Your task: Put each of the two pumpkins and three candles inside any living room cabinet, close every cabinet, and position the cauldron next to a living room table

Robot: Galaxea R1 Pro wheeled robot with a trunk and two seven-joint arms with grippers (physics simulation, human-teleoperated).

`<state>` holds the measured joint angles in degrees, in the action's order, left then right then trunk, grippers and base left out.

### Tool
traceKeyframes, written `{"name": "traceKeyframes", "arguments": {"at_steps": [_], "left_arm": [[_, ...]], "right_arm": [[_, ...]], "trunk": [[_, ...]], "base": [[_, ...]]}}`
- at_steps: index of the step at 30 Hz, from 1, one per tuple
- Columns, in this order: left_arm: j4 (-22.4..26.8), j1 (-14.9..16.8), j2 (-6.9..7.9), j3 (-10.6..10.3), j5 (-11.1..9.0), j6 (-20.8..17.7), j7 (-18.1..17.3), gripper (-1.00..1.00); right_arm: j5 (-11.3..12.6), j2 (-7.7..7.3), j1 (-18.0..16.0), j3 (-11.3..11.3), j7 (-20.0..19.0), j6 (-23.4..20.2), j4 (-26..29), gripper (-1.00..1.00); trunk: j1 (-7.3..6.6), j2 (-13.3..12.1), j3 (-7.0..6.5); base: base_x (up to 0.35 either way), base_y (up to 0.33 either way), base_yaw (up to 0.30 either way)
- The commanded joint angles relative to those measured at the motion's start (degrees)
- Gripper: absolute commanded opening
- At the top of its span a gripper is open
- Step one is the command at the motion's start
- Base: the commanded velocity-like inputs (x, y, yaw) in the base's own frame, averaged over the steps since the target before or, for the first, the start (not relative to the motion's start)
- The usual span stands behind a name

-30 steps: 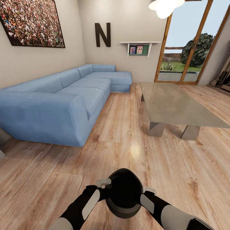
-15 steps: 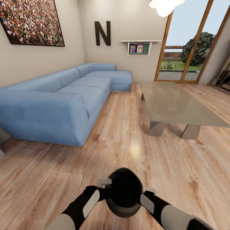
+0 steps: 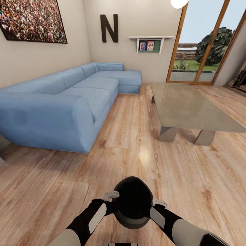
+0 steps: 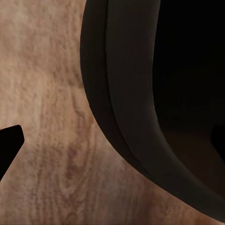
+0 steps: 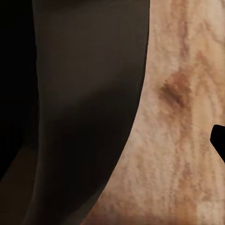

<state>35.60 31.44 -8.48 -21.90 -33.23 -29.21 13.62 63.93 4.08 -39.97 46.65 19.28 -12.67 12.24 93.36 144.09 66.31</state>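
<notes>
Our left gripper (image 3: 110,201) and right gripper (image 3: 156,207) sit against opposite sides of the black cauldron (image 3: 132,202), standing between them on the wood floor (image 3: 130,157); each gripper is open around the cauldron's rim. Left wrist view: dark rim (image 4: 122,108) close up over floorboards. Right wrist view: same, wall (image 5: 89,117) against planks. Ahead right, the glass coffee table (image 3: 191,109), well apart. Ahead left, blue sofa (image 3: 65,106) along the wall
</notes>
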Motion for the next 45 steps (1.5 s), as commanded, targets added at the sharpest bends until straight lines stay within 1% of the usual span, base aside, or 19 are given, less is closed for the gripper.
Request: {"name": "traceKeyframes", "arguments": {"at_steps": [1, 17, 21, 23, 28, 45], "left_arm": [[0.1, 0.0, 0.04, -0.2, -0.6, -0.1, 0.5, 1.00], [-0.4, 0.1, 0.05, -0.2, -0.6, -0.1, 0.5, 1.00], [-3.2, 0.6, -0.02, -0.2, -0.5, 0.4, 0.5, 1.00], [-3.9, 0.8, -0.04, -0.2, -0.6, 1.9, 0.5, 1.00], [-5.5, 1.0, -0.04, -0.2, -0.5, 2.7, 0.5, 1.00], [-5.7, 1.1, -0.05, -0.2, -0.4, 3.0, 0.5, 1.00]], "right_arm": [[0.4, -0.03, 0.0, 0.5, 0.4, -0.3, 0.1, 1.00], [0.4, -0.03, 0.0, 0.5, 0.4, -0.3, 0.4, 1.00], [0.4, -0.03, 0.0, 0.5, 0.4, -0.3, 0.4, 1.00], [0.4, -0.03, 0.0, 0.5, 0.4, -0.3, 0.4, 1.00], [0.4, -0.03, 0.0, 0.5, 0.4, -0.3, 0.4, 1.00], [0.4, -0.03, 0.0, 0.5, 0.4, -0.3, 0.4, 1.00]], "trunk": [[-0.01, 0.0, 0.05], [-0.01, 0.0, 0.05], [-0.01, 0.0, 0.05], [-0.01, 0.0, 0.05], [-0.01, 0.0, 0.05], [-0.01, 0.0, 0.05]], "base": [[0.000, 0.000, 0.000], [0.000, 0.000, 0.000], [0.000, 0.000, 0.000], [0.000, 0.000, 0.000], [0.000, 0.000, 0.000], [0.000, 0.000, 0.000]]}}
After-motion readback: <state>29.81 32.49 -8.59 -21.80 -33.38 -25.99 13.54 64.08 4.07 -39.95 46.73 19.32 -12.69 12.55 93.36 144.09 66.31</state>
